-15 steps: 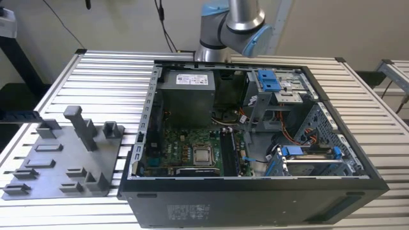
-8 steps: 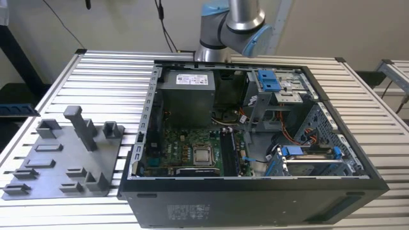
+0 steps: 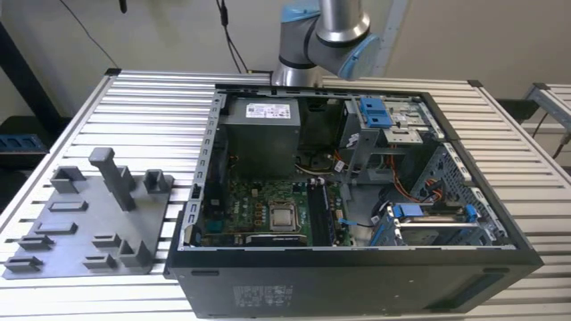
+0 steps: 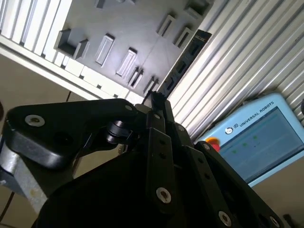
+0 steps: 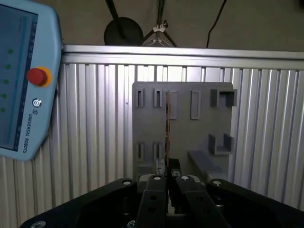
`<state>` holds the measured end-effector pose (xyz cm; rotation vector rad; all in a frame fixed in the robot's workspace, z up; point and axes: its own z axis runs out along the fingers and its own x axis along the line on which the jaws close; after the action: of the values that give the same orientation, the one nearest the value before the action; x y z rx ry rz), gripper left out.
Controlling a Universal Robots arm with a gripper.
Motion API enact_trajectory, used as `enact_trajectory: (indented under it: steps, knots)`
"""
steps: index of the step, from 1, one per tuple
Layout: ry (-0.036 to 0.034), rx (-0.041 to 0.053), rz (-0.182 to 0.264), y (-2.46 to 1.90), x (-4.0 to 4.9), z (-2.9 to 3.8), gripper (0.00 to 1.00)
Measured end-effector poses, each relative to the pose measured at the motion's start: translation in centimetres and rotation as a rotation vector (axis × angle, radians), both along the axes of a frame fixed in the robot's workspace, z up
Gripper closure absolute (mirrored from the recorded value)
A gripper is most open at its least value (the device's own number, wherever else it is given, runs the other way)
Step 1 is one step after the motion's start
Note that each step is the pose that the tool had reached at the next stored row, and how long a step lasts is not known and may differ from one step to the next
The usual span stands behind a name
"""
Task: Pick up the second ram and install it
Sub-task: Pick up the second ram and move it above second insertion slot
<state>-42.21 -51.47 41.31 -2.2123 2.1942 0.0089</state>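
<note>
Second ram (image 5: 167, 123) in carriage. Open computer case (image 3: 357, 267) houses the motherboard (image 3: 254, 200); the grey tray (image 3: 85, 224) lies beside it. The gripper (image 5: 167, 167), fingers closed on the middle, holds the stick edge-on, facing the tray. A square, firm grip likely keeps it aligned for seating.
</note>
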Motion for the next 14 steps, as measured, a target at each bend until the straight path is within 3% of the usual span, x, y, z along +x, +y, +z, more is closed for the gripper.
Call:
enact_trajectory:
  steps: [14]
  knots:
    - [-0.0001,0.0001,0.0,0.0,0.37,0.15,0.86]
